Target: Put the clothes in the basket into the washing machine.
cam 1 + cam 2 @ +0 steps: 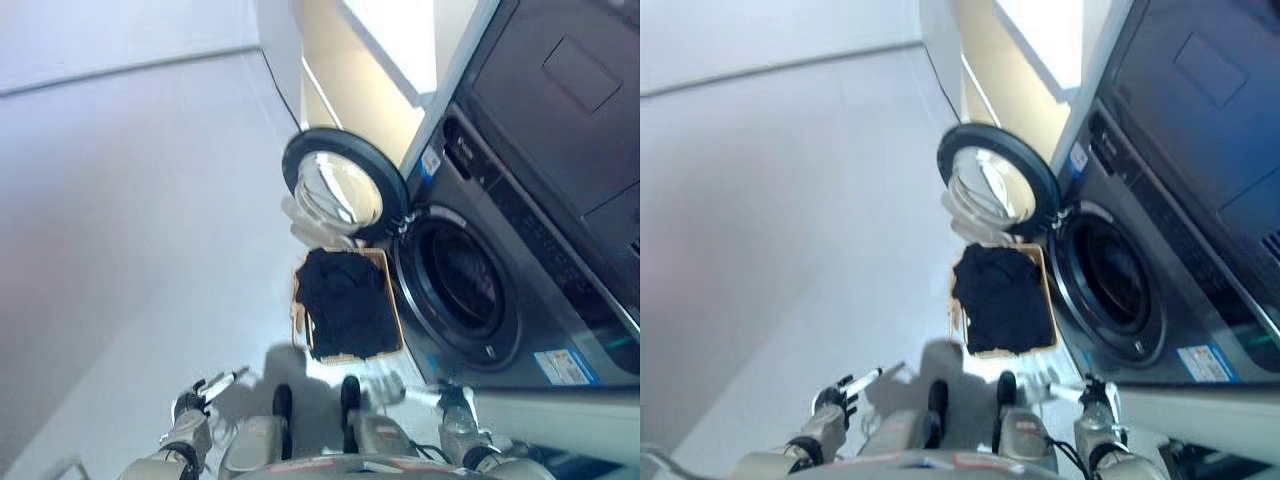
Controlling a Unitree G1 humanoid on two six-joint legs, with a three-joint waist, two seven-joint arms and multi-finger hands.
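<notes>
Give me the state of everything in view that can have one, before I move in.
Washing machine door: swung fully open, to the left of the drum.
Drum: mouth uncovered, inside dark, contents cannot be told.
Basket: on the floor before the machine, full.
Clothes: dark heap, all in the basket.
Left hand: low, open, holding nothing.
Right hand: low, open, holding nothing.

washing machine [530, 260]: dark grey body, smooth metal-look, semi-gloss | door [343, 187]: glossy clear glass bowl in dark plastic-look ring | basket [296, 310]: tan, woven-looking rim, matt | clothes [345, 303]: black cloth, matt, crumpled | floor [130, 250]: pale, smooth, faint sheen
</notes>
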